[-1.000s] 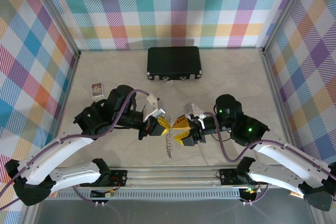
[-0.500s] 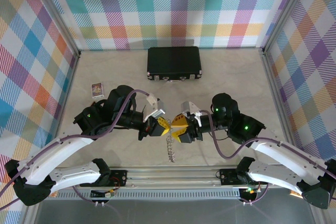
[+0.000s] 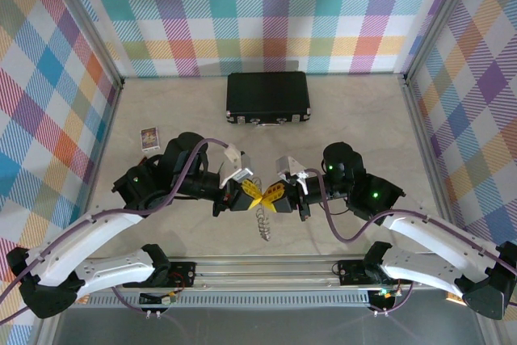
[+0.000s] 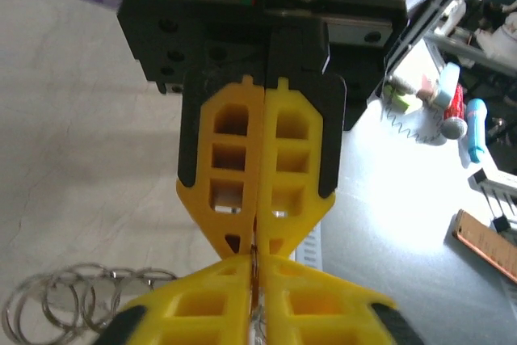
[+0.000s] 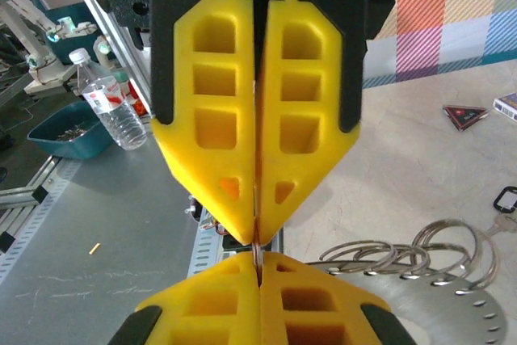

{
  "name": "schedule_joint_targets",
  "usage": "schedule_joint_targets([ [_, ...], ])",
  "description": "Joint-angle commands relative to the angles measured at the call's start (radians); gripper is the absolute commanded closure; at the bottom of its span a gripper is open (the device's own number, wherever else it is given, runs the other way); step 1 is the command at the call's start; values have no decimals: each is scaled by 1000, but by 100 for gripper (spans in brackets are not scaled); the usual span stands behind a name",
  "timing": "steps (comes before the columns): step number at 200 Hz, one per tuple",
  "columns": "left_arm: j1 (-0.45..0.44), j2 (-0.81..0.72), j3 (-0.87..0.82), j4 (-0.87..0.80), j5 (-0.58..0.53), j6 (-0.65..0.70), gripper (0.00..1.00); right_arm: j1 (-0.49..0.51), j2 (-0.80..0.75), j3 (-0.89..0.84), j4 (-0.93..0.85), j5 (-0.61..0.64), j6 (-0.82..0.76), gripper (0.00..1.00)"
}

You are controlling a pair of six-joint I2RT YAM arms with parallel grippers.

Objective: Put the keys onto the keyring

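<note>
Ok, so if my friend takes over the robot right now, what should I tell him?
Left gripper: shut, pinching the keyring, whose many metal rings dangle over the table.
Right gripper: shut, tip to tip with the left, seemingly on the same thin metal at the keyring's top.
Keyring: the metal disc with many rings, held up at the grippers, apart from the keys.
Done: keyring lifted.
Left: thread the keys onto the keyring.
</note>
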Motion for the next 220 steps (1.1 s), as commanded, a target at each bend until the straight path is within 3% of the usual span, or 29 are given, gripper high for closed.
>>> schedule_joint_targets([
  [1, -14, -79, -56, 156, -5, -79, 78, 6, -27, -5, 55, -41, -1, 100],
  [39, -15, -173, -170, 328, -38, -193, 59, 6, -75, -54, 193, -95, 63, 100],
  [60, -15, -203, -205, 385, -29, -237, 55, 6, -82, -78, 287, -118, 113, 100],
  [93, -16, -219, -247, 514, -4, -302, 56, 6, -77, -142, 524, -128, 247, 100],
  [146, -14, -195, -273, 698, 52, -371, 67, 7, -96, -252, 819, -34, 389, 100],
  [220, -14, -179, -285, 725, 49, -374, 71, 6, -105, -281, 935, 14, 446, 100],
])
